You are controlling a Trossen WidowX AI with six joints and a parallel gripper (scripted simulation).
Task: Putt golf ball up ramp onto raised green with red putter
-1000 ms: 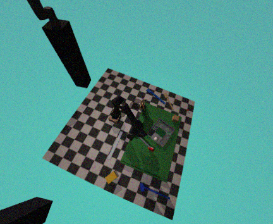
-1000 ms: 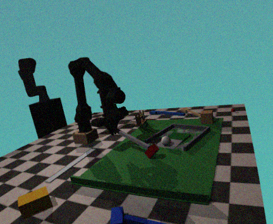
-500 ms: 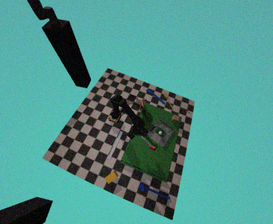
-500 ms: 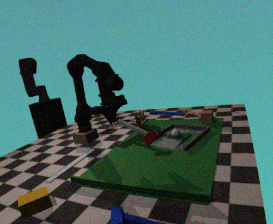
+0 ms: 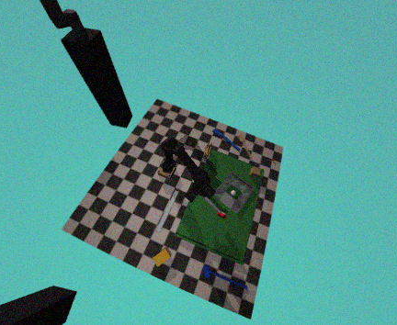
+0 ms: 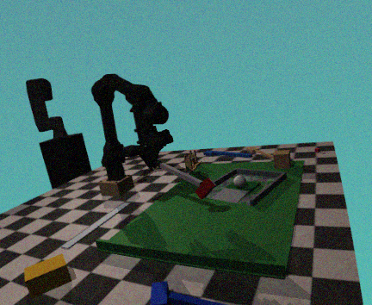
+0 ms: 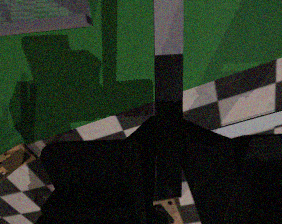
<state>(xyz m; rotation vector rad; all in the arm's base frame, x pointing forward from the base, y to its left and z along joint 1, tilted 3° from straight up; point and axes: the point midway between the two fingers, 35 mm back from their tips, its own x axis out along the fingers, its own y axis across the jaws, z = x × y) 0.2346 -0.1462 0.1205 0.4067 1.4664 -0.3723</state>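
Observation:
My gripper (image 5: 203,194) (image 6: 156,166) (image 7: 162,120) is shut on the grip of the red putter. The putter's grey shaft (image 7: 168,30) slants down and away from the fingers. Its red head (image 5: 221,215) (image 6: 205,189) hangs above the green mat (image 5: 211,234) (image 6: 176,224), beside the ramp; a shadow shows beneath it. The white golf ball (image 5: 232,193) (image 6: 239,180) sits on the raised green (image 6: 251,188), inside the grey walls. The grey ramp (image 5: 224,198) (image 6: 228,195) leads up to it. The wrist view shows only part of the walled structure, and no ball.
A grey strip (image 5: 167,211) (image 6: 95,226) lies beside the mat. A yellow block (image 5: 161,257) (image 6: 47,273) and a blue club (image 5: 225,277) (image 6: 189,298) lie off its near end. Another blue club (image 5: 227,140) (image 6: 228,153) lies beyond it. A wooden block (image 5: 255,171) (image 6: 282,158) stands near the far corner.

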